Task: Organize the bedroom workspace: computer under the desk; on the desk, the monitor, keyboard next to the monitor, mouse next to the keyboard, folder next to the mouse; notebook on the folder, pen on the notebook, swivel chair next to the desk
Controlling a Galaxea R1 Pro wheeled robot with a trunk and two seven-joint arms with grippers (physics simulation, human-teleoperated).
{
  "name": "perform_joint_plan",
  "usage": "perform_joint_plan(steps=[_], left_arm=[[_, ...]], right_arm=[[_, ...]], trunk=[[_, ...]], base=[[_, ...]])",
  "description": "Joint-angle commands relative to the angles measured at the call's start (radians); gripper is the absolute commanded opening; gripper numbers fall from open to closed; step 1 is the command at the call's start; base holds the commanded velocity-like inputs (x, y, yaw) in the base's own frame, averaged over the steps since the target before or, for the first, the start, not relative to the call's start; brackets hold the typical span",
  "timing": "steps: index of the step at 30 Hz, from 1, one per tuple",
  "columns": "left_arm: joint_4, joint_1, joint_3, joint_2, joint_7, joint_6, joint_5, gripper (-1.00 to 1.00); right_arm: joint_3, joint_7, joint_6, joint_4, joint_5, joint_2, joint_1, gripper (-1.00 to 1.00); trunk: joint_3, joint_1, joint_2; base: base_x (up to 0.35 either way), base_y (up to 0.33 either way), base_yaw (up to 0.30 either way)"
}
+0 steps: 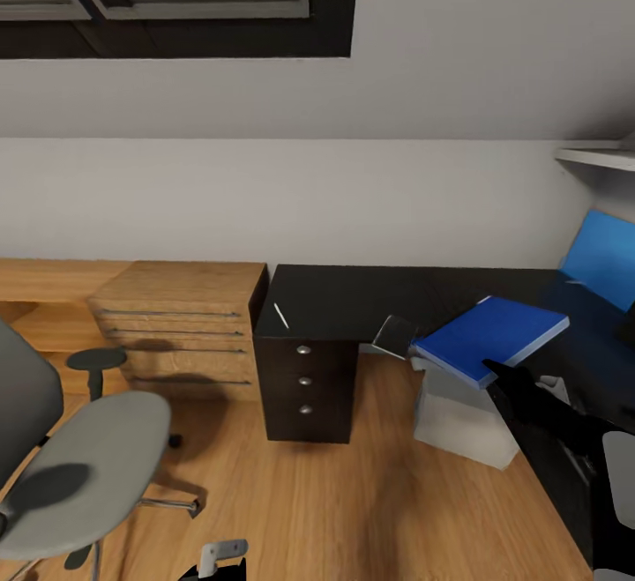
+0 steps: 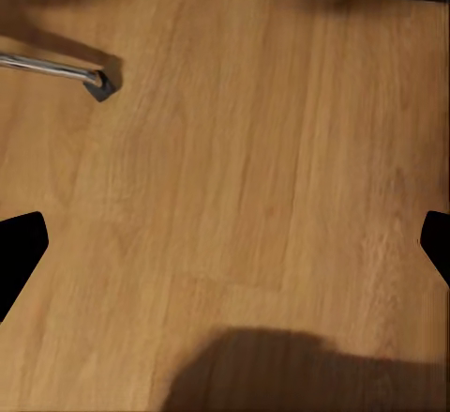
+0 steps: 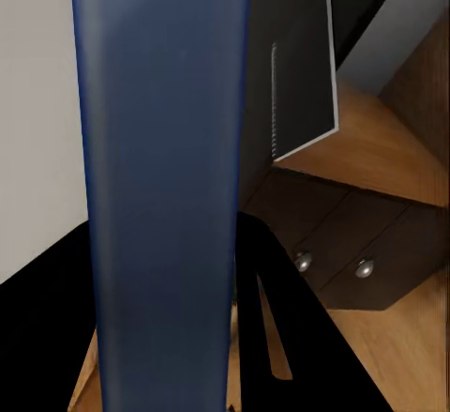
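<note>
Pale sloped walls and a light wood floor (image 1: 353, 502) frame the scene, with a skylight cut off at the far top. At the near left stands the swivel chair (image 1: 84, 466), its grey seat bare, its back cropped by the edge; one chrome spoke (image 2: 56, 70) of its base crosses the left wrist view. The left gripper (image 2: 225, 243) hangs over bare floor with its dark fingertips wide apart. Behind the chair sits a light wood cabinet (image 1: 176, 325). Right of it is the desk (image 1: 353, 299), black-topped, with a knobbed drawer unit (image 1: 304, 383); the pen (image 1: 280, 315) lies near its left edge, and the notebook (image 1: 395, 334) overhangs the near edge, close to the folder's left corner. The folder (image 1: 492, 338) is tilted above the desk edge, clamped at its near corner by the right gripper (image 1: 504, 376). Below it, the computer (image 1: 463, 422) is partly hidden. A blue back panel (image 1: 604, 256) rises at far right.
</note>
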Motion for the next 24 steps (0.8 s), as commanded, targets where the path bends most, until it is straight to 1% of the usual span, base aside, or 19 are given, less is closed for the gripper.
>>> perform_joint_plan(steps=[1, 9, 13, 17, 18, 19, 21, 22, 23, 24], left_arm=[[-0.005, -0.002, -0.008, 0.001, 0.007, -0.006, 0.004, 1.0], [-0.004, -0.002, -0.008, 0.002, 0.007, -0.005, 0.005, 1.0], [-0.004, -0.002, -0.008, 0.002, 0.007, -0.005, 0.005, 1.0], [-0.004, -0.002, -0.008, 0.002, 0.007, -0.005, 0.004, 1.0], [-0.004, -0.002, -0.008, 0.002, 0.007, -0.005, 0.005, 1.0], [-0.004, -0.002, -0.008, 0.002, 0.007, -0.005, 0.005, 1.0], [-0.004, -0.002, -0.008, 0.002, 0.007, -0.004, 0.005, 1.0], [-0.005, -0.002, -0.008, 0.002, 0.007, -0.004, 0.004, 1.0], [-0.004, -0.002, -0.008, 0.002, 0.007, -0.004, 0.004, 1.0], [-0.004, -0.002, -0.009, 0.001, 0.007, -0.004, 0.005, 1.0]], right_arm=[[-0.001, -0.01, 0.004, -0.001, -0.012, 0.0, -0.001, -1.0], [-0.001, -0.01, 0.003, -0.001, -0.011, 0.0, -0.001, -1.0], [0.0, -0.01, 0.003, -0.001, -0.013, 0.0, -0.001, -1.0], [0.001, -0.01, -0.002, 0.0, -0.016, 0.001, -0.001, -1.0], [0.003, -0.01, -0.013, 0.002, -0.016, 0.001, -0.001, -1.0], [0.021, -0.01, -0.054, 0.007, -0.015, 0.002, -0.001, -1.0], [0.045, -0.012, -0.089, 0.009, -0.016, 0.002, -0.001, -1.0], [0.073, -0.014, -0.129, 0.011, -0.016, 0.002, -0.002, -1.0], [0.087, -0.015, -0.151, 0.012, -0.016, 0.002, -0.003, -1.0], [0.11, -0.017, -0.203, 0.017, -0.017, 0.002, -0.004, -1.0]], trunk=[[-0.001, 0.0, -0.001], [-0.001, 0.0, -0.001], [-0.001, 0.0, -0.001], [-0.001, 0.0, -0.001], [-0.001, 0.0, -0.001], [-0.001, 0.0, -0.001], [-0.001, 0.0, -0.001], [-0.001, 0.0, -0.001], [-0.001, 0.0, -0.001], [-0.001, 0.0, -0.001]], base=[[0.008, 0.0, -0.298], [0.204, 0.0, -0.29], [0.074, 0.0, -0.121], [0.017, 0.0, -0.028], [0.004, 0.0, -0.006], [0.002, 0.0, -0.003], [0.001, 0.0, -0.002], [0.001, 0.0, -0.001], [0.001, 0.0, -0.001], [0.0, 0.0, 0.0]])
